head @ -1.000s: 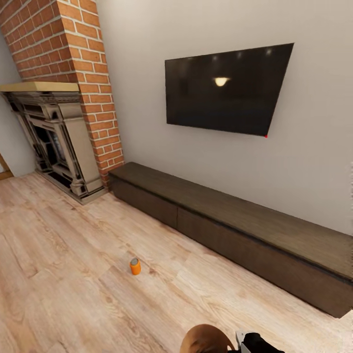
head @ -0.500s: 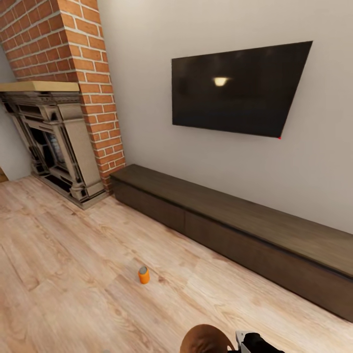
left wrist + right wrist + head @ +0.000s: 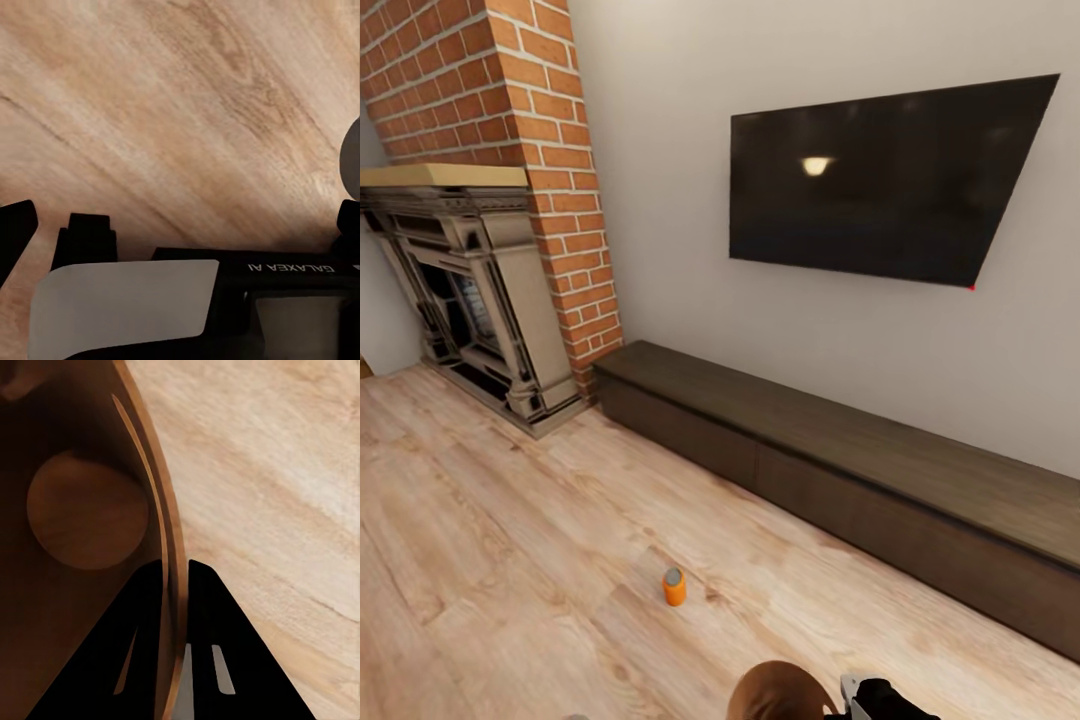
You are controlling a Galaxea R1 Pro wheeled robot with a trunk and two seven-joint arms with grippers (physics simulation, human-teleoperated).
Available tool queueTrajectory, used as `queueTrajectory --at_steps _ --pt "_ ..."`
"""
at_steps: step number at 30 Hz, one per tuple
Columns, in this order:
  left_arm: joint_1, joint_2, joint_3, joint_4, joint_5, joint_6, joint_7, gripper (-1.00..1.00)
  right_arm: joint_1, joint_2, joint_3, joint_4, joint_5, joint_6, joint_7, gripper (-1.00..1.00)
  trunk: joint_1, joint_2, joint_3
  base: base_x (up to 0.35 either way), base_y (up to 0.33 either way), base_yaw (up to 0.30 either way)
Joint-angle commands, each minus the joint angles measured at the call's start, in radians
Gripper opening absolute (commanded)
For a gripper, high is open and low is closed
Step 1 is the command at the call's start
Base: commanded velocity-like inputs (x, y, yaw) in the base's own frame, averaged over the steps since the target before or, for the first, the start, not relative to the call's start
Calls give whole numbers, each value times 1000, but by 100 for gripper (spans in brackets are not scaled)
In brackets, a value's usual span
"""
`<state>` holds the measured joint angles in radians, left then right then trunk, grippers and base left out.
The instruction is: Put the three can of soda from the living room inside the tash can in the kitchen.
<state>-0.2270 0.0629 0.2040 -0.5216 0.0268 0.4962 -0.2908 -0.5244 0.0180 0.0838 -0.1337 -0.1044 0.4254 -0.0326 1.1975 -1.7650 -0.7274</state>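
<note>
Your right gripper (image 3: 175,577) is clenched on the rim of the tash can (image 3: 82,510): in the right wrist view its two black fingers (image 3: 139,645) pinch the thin curved wall between them, one inside, one outside. The bin's interior is smooth orange-brown, with a round flat base showing deep in its shadow, so you are looking down its long axis through the open mouth. In the head view the bin's brown rounded edge (image 3: 780,690) sits at the 6 o'clock edge of the picture, with the black right gripper (image 3: 885,698) just beside it toward 3 o'clock.

Your left gripper shows in its wrist view as black and pale grey housing (image 3: 127,307) over bare planks; you cannot tell whether its fingers are apart or together.

One orange can of soda (image 3: 674,586) stands upright on the floor (image 3: 480,560), long axis vertical, grey top up, at about 10 o'clock from the bin and near it. The floor is light wood plank with strong grain. Beyond the can, a long low dark-wood cabinet (image 3: 840,460) runs along the pale wall, a flat black TV (image 3: 880,185) hangs above it, and a red-brick chimney (image 3: 510,120) with an ornate grey fireplace (image 3: 470,290) stands at 10 o'clock.
</note>
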Motion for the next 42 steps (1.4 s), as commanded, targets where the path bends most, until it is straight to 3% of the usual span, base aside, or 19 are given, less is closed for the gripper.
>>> queueTrajectory --at_steps 1,13,31,42 --pt "0 0 0 0 0 0 0 100 0 0 -3 0 -8 0 5 -100 0 0 0 258 245 -157" --pt "0 0 0 0 0 1 -1 100 0 -1 -3 0 -8 0 5 -100 0 0 0 264 236 -224" --pt "0 0 0 0 -1 1 -1 100 0 0 -3 0 -9 0 5 -100 0 0 0 284 196 -46" --pt "0 0 0 0 -1 1 -1 100 0 0 -3 0 -8 0 5 -100 0 0 0 150 44 -49"
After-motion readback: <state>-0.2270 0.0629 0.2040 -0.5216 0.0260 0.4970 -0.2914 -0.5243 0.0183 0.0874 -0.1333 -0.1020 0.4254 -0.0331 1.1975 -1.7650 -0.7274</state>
